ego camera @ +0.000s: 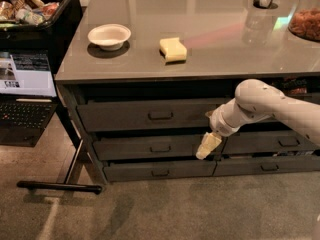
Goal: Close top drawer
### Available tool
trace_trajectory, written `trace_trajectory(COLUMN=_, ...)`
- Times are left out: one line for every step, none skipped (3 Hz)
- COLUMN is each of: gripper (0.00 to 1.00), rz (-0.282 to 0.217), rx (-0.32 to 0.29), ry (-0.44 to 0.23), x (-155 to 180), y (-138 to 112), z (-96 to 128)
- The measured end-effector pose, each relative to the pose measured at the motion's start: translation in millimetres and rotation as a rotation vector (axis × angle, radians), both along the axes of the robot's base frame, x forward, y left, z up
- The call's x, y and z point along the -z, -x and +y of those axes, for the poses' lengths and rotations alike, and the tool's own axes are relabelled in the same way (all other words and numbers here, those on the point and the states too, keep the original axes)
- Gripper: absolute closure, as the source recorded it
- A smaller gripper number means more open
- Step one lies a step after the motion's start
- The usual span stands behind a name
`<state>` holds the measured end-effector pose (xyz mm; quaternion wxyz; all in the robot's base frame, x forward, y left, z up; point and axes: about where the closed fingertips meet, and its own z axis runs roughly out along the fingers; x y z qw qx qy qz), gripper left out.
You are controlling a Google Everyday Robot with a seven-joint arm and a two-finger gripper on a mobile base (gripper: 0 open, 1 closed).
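Observation:
The top drawer (125,116) is a wide dark grey drawer under the counter top, with a small bail handle (160,115) at its centre. Its front panel stands a little out from the cabinet, with a dark gap above it. My gripper (207,147) hangs fingers-down at the end of the white arm (260,106), just below the drawer's right end, in front of the second drawer row. Its cream fingers are open and hold nothing. It does not touch the handle.
Narrower grey drawers (150,148) sit below. On the counter (225,54) are a white bowl (109,36), a yellow sponge (173,49) and a snack jar (305,21). A laptop (25,91), a black snack bin (45,14) and a floor bar (60,186) are at left.

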<state>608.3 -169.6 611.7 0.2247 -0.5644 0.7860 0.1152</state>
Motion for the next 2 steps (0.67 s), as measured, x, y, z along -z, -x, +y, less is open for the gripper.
trace_trajectory(gripper=0.00, rz=-0.027, rx=-0.032, ry=-0.004, x=-1.3, y=-11.4, z=9.4)
trace_trajectory(gripper=0.00, rz=-0.027, rx=-0.032, ry=-0.004, x=-1.3, y=-11.3, z=9.4)
